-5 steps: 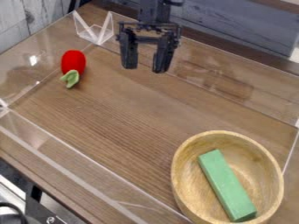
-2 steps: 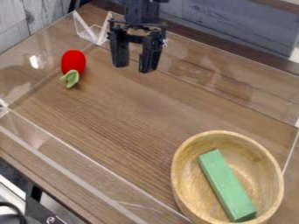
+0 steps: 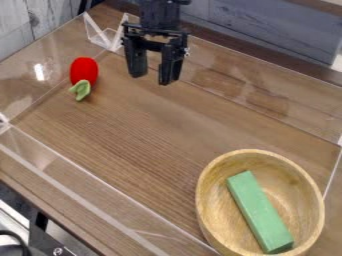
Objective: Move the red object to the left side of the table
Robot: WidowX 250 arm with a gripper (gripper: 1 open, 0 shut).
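The red object (image 3: pixel 84 71) is a small bright red strawberry-like toy with a light green leafy end (image 3: pixel 80 91), lying on the brown wood-grain table (image 3: pixel 147 140) near its far left. My gripper (image 3: pixel 154 76) hangs to the right of it, a short gap away, pointing steeply down. Its two black fingers stand apart with nothing between them. It is open and does not touch the toy.
A round light wooden bowl (image 3: pixel 221 170) sits at the front right with a green rectangular block (image 3: pixel 258 210) inside. Low clear acrylic walls (image 3: pixel 80 195) edge the tabletop. A clear folded piece (image 3: pixel 104 33) stands at the back left corner.
My gripper has shifted left toward the red object and turned a little. The toy, bowl and block have not moved.
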